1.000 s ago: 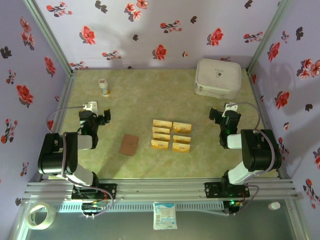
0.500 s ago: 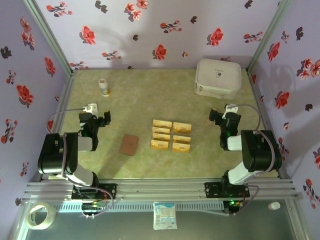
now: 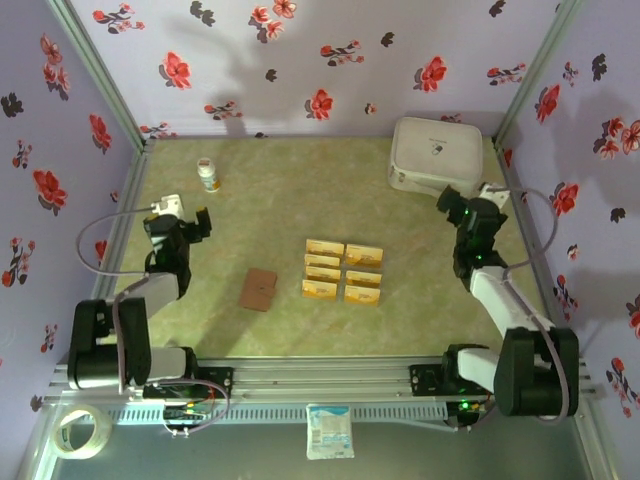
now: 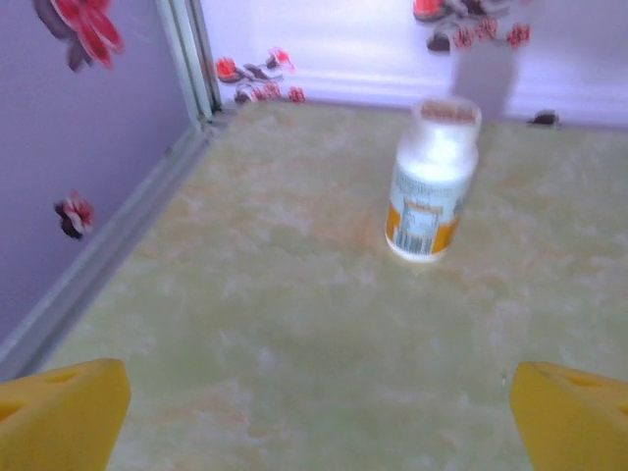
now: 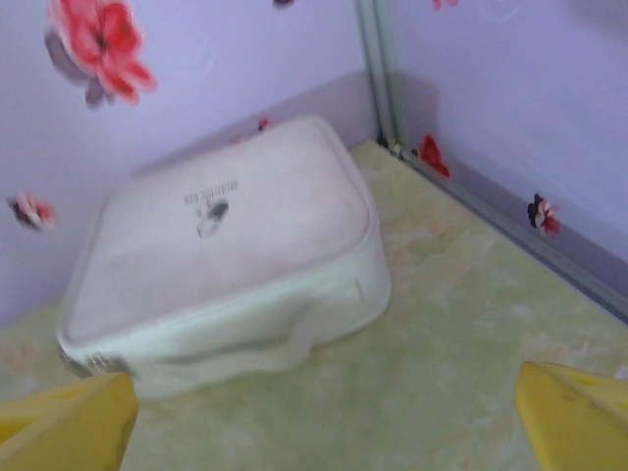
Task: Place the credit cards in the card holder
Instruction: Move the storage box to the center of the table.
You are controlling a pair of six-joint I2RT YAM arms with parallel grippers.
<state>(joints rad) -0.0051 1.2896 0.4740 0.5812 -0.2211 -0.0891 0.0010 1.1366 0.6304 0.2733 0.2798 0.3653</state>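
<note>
Both my pincers are spread as wide as they go and holding nothing. The cards (image 3: 343, 271) sit mid-table in two neat columns, some touching their neighbours, so not many free edges inside the block, but its outer edges are all reachable. The holder (image 3: 260, 290) lies flat just left of the cards, with a strip of bare table (image 3: 290, 200) between them, and looks closed from above. My left pincer (image 3: 183, 222) hangs well left of the cards and a little further back, close to the left wall (image 3: 60, 150); from its wrist cam (image 4: 314, 422) I see open tabletop ahead, the wall's rail running down the left side, and a bottle (image 4: 432, 182) standing upright, far left and back of the cards. My right pincer (image 3: 462, 205) is well right of the cards and further back, right by the near corner of the box (image 3: 435, 155); on its cam (image 5: 324, 412) the box (image 5: 226, 255) takes up the left, with free floor to its right up to the corner post. Plenty of clear table on every side of the cards.
</note>
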